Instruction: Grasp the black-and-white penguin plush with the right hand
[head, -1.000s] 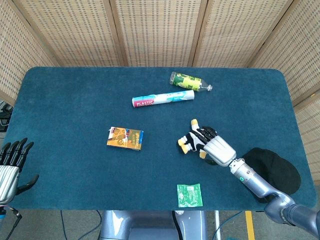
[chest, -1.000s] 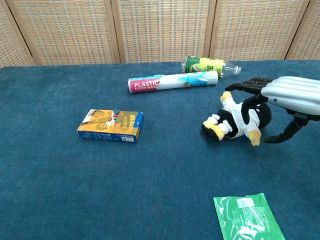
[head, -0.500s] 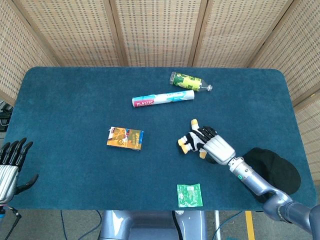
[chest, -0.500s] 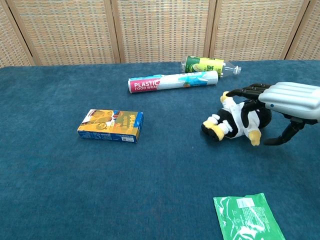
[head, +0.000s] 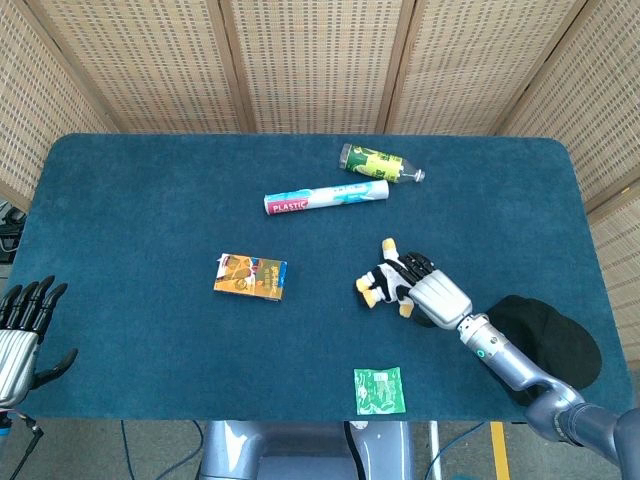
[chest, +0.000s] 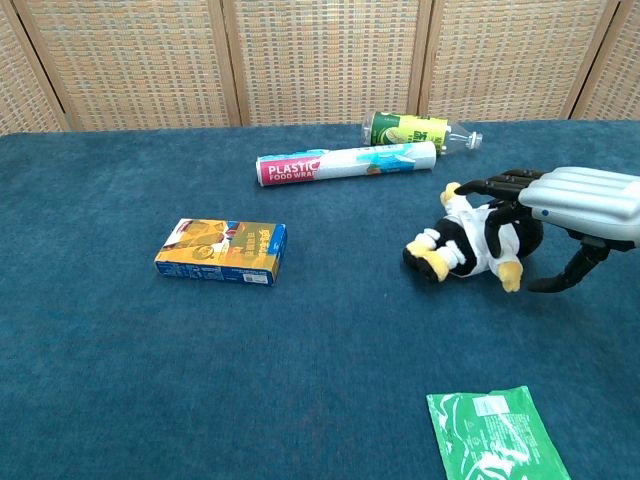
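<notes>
The black-and-white penguin plush (head: 383, 283) (chest: 462, 246) lies on its side right of the table's middle, yellow feet toward the left. My right hand (head: 436, 292) (chest: 572, 198) reaches in from the right, its fingers (chest: 497, 184) spread over the top of the plush and touching its back. The thumb (chest: 568, 272) hangs down to the right of the plush, apart from it, so nothing is gripped. My left hand (head: 20, 322) hovers off the table's near left corner, its fingers apart and empty.
An orange snack box (head: 250, 275) (chest: 222, 251) lies left of the middle. A plastic-wrap roll (head: 326, 197) (chest: 348, 163) and a green bottle (head: 375, 163) (chest: 415, 130) lie behind the plush. A green packet (head: 379, 390) (chest: 495, 435) sits near the front edge. A black cloth (head: 550, 338) lies under the right forearm.
My right hand has sunk a little and slid left, bringing its fingers down onto the plush. The plush and the left hand have hardly moved.
</notes>
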